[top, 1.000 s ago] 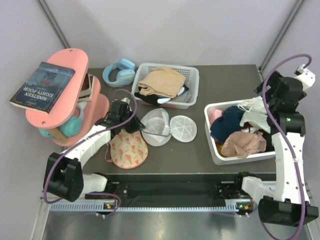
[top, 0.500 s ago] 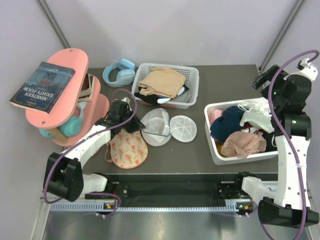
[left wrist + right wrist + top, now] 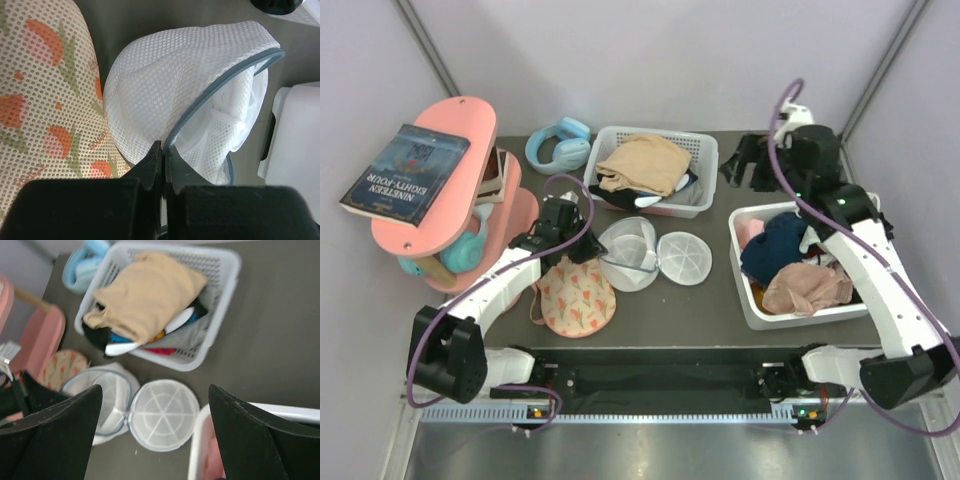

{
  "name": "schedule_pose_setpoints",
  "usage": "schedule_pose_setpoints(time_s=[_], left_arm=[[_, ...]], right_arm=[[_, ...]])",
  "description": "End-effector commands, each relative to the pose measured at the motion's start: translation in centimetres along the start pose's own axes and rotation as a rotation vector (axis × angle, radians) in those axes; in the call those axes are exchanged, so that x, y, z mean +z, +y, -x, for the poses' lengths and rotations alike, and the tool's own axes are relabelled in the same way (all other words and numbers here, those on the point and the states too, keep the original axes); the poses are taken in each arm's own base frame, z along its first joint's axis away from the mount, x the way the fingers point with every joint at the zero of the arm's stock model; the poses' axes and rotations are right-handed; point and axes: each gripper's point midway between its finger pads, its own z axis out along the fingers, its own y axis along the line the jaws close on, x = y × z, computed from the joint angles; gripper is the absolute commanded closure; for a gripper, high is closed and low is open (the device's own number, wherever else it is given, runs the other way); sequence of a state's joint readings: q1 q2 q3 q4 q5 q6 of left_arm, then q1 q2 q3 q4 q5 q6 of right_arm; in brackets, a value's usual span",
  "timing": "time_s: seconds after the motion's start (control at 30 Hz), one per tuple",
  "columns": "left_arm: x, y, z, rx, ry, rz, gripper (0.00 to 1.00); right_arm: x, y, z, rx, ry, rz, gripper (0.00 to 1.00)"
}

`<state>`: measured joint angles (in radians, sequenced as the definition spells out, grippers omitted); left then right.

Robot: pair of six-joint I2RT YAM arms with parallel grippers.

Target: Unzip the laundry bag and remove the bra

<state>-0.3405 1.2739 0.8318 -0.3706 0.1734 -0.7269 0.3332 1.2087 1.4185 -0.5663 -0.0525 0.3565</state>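
The laundry bag (image 3: 628,256) lies unzipped in the middle of the table, its round lid (image 3: 685,257) flipped flat to the right. My left gripper (image 3: 582,246) is shut on the bag's left rim; in the left wrist view the fingertips (image 3: 156,156) pinch the grey zip rim (image 3: 215,90) of the white mesh (image 3: 160,85). The cloth (image 3: 575,298), peach with red flowers, rests on the table left of the bag, outside it, and shows as the cloth (image 3: 45,100) beside the mesh. My right gripper (image 3: 745,165) hangs open and empty above the back of the table; its wrist view looks down on the bag (image 3: 102,395).
A white slatted basket (image 3: 708,150) with a tan garment stands at the back. Another white basket (image 3: 745,295) full of clothes stands at the right. Blue headphones (image 3: 558,143) lie at the back left, beside a pink shelf (image 3: 440,190) carrying a book (image 3: 405,170).
My right arm has swung from the table's far right edge leftward to the gap between the two baskets. The left arm, bag and cloth have stayed put.
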Motion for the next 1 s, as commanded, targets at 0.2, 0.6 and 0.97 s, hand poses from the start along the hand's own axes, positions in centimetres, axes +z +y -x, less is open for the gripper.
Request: schedule_pose_setpoints(time_s=[0.2,0.6,0.97], left_arm=[[-1.0,0.5,1.5,0.025,-0.053,0.054,1.00],[-2.9,2.6,2.2,0.031,-0.115,0.141,1.00],[-3.2,3.0,2.1,0.025,-0.123,0.144,1.00]], right_arm=[[3.7,10.0,-13.6,-0.210,0.483,0.309,0.15],[7.7,4.2,-20.7,-0.133,0.673,0.019,0.22],[10.5,-1.3,-23.2,-0.194,0.650,-0.232,0.37]])
